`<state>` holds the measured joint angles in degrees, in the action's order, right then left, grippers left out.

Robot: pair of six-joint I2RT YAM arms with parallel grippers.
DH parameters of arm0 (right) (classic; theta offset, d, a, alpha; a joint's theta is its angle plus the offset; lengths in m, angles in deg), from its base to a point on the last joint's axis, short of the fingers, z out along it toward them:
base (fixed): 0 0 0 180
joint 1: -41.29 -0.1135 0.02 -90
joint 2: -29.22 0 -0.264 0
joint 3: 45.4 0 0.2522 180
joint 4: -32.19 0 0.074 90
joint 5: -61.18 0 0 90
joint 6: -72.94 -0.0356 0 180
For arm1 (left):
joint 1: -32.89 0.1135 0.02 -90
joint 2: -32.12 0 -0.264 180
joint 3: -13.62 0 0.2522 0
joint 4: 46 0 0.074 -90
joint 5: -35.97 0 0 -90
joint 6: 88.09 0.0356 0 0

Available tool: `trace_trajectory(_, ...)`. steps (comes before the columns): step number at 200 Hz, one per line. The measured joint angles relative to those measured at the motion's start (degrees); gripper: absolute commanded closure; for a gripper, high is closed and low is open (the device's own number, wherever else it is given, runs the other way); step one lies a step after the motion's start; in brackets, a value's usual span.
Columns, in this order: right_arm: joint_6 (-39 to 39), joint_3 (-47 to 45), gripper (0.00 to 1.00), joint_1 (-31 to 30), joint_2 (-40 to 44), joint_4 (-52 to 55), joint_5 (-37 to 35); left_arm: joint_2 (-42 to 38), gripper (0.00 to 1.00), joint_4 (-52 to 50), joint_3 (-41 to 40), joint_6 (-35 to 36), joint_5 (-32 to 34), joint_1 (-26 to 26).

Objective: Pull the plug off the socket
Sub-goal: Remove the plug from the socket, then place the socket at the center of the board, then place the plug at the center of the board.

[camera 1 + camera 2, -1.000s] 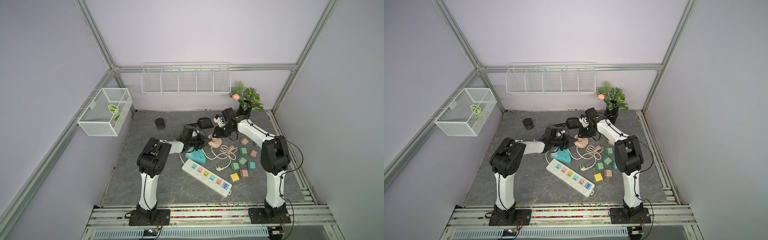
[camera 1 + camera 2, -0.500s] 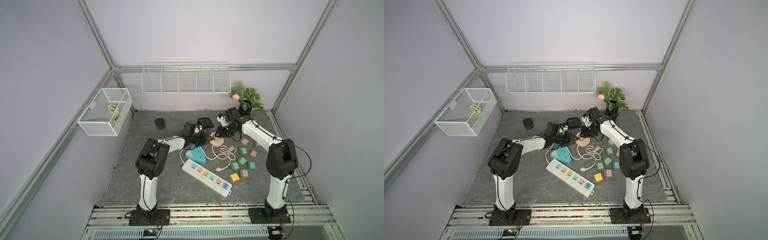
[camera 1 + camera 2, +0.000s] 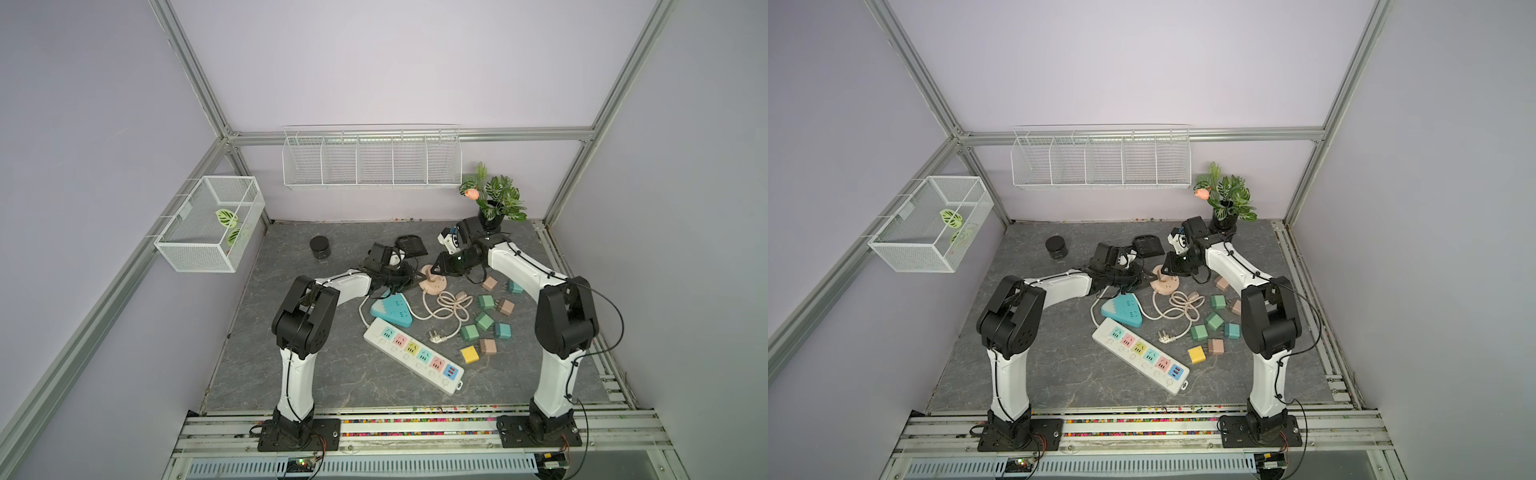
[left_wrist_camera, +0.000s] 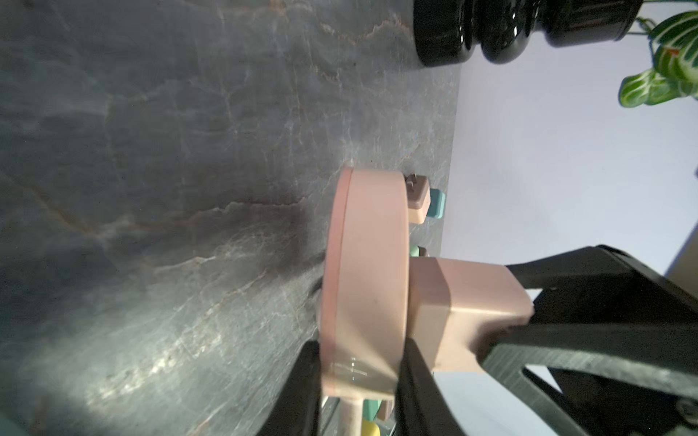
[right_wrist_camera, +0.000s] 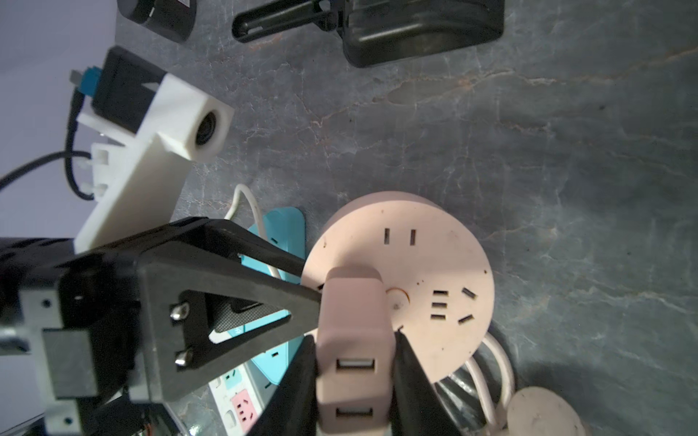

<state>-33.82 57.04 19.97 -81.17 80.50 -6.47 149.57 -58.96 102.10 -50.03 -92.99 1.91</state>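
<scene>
Top views: round pink socket [image 3: 437, 286] [image 3: 1168, 284] is held just off the desk [image 3: 291, 365], mid-rear, between the arms. A pink plug [image 3: 426, 272] [image 3: 1158, 272] stands upright in it.

Left wrist: socket [image 4: 368, 271] seen edge-on, a thick disc. Left jaws pinch it across its thickness at the rim. Plug [image 4: 464, 298], blocky, sits flush on the top face.

Right wrist: plug [image 5: 353, 339] has rounded corners and two USB ports on one side. Right jaws pinch its flanks. Socket [image 5: 434, 271] face shows several slot sets; plug sits near the rim.
</scene>
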Motion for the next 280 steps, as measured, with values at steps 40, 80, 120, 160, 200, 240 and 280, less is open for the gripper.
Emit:
trace_trajectory(40,-0.2,4.0,0.89,-6.5,0.1,3.0,-14.4,1.4,0.95,-2.0,0.0,-1.0,-0.7,1.2)
trace_trajectory(80,-0.2,11.9,0.88,1.1,0.4,5.0,-14.0,1.9,0.94,-1.7,0.1,-1.2,0.8,3.0)
trace_trajectory(120,-0.8,-4.8,0.86,6.7,7.9,0.8,-11.8,3.0,0.61,-3.7,2.9,-0.8,1.1,3.1)
trace_trajectory(160,-6.0,-23.3,0.82,6.4,21.4,-8.5,-6.1,4.9,0.49,-11.9,8.7,2.1,6.7,2.9)
trace_trajectory(200,-16.5,-35.7,0.79,14.1,30.5,-22.4,0.4,-0.6,0.48,-17.0,7.9,6.1,14.5,2.9)
trace_trajectory(240,-29.8,-40.1,0.79,18.8,25.4,-38.4,9.4,-19.6,0.48,-15.5,-2.1,11.1,22.4,2.2)
trace_trajectory(280,-36.7,-39.7,0.78,18.8,17.2,-47.4,13.9,-40.5,0.47,-11.3,-18.6,14.3,31.0,1.4)
